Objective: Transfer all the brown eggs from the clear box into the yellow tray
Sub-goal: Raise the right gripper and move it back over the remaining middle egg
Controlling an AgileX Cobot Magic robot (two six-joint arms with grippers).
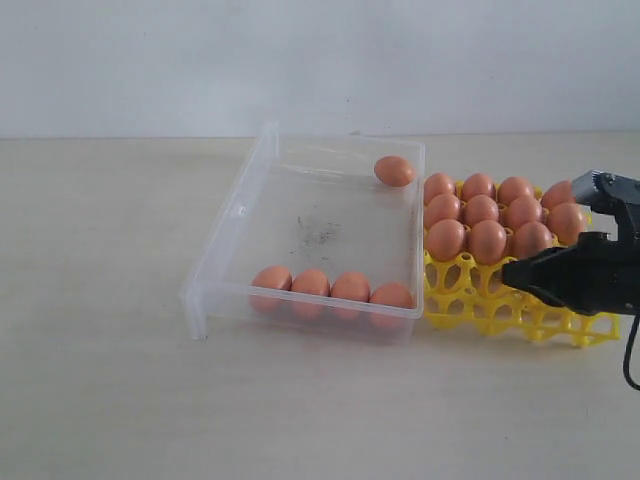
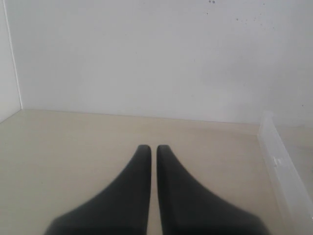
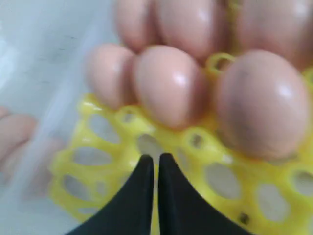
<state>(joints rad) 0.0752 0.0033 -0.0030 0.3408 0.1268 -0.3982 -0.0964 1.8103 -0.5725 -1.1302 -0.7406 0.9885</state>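
The clear box (image 1: 232, 215) lies mid-table with several brown eggs (image 1: 331, 287) in a row along its near wall and one egg (image 1: 394, 171) in its far right corner. To its right, the yellow tray (image 1: 478, 300) holds several eggs (image 1: 486, 240) in its far rows; its near cups are empty. My right gripper (image 1: 508, 273) is shut with nothing in it, hovering over the tray's empty near cups (image 3: 149, 144), just short of the nearest tray eggs (image 3: 168, 85). My left gripper (image 2: 149, 148) is shut and empty above bare table, with the box's wall (image 2: 279, 166) off to one side.
A pale wall rises behind the table. The light wooden tabletop (image 1: 90, 300) stretches to the left of the box and in front of it.
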